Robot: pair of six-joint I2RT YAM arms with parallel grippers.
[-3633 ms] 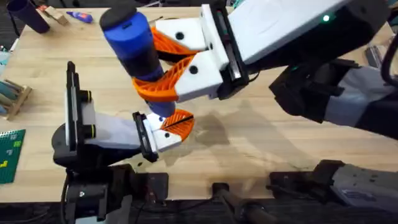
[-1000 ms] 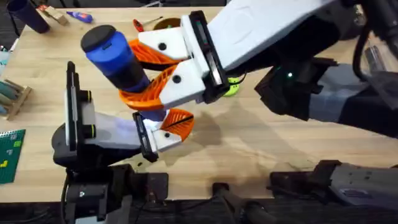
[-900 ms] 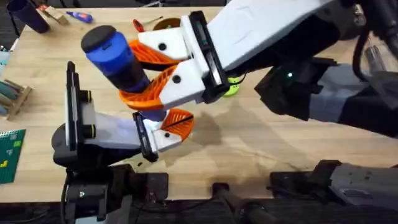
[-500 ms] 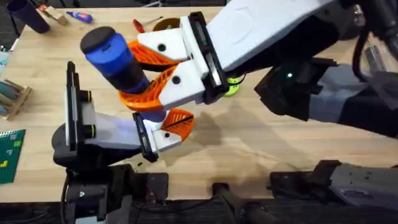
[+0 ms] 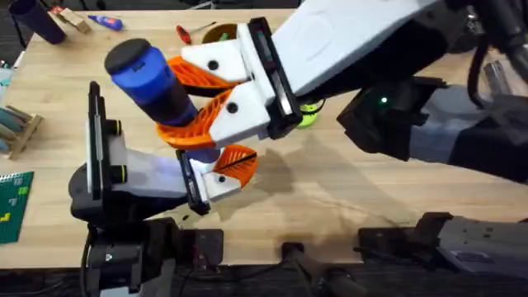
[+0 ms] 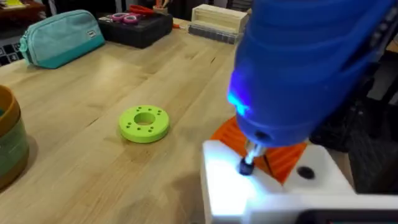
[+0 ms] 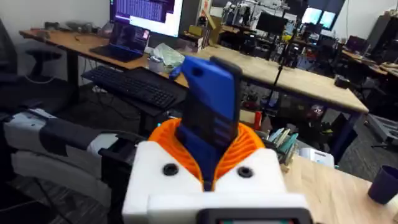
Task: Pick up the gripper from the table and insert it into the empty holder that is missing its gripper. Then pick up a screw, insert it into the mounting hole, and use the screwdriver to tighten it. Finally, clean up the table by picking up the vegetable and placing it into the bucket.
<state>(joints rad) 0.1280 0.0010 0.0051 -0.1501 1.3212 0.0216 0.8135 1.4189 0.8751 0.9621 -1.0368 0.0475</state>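
My right gripper (image 5: 177, 101) is shut on the blue screwdriver (image 5: 147, 73), its large orange ribbed fingers (image 5: 200, 125) clamped around the barrel. The screwdriver tilts down toward the holder (image 5: 202, 181) on my left gripper (image 5: 216, 175), where the short orange gripper (image 5: 237, 160) sits in place. In the left wrist view the screwdriver (image 6: 305, 68) glows blue and its bit rests on a dark screw (image 6: 247, 167) in the white holder (image 6: 224, 186). The lime-green round vegetable (image 6: 143, 122) lies on the table (image 5: 330, 190), partly hidden under the right arm (image 5: 307, 116).
A brownish bucket (image 6: 9, 143) stands near the vegetable, showing behind the right gripper in the overhead view (image 5: 218, 33). A red-handled screwdriver (image 5: 186, 35), a dark cup (image 5: 37, 18), a wooden rack (image 5: 16, 128) and a green board (image 5: 12, 202) line the far and left edges.
Since the oldest frame the right arm swung left and tilted the screwdriver, uncovering the vegetable. Over the last second it only crept slightly left; the left arm stayed still.
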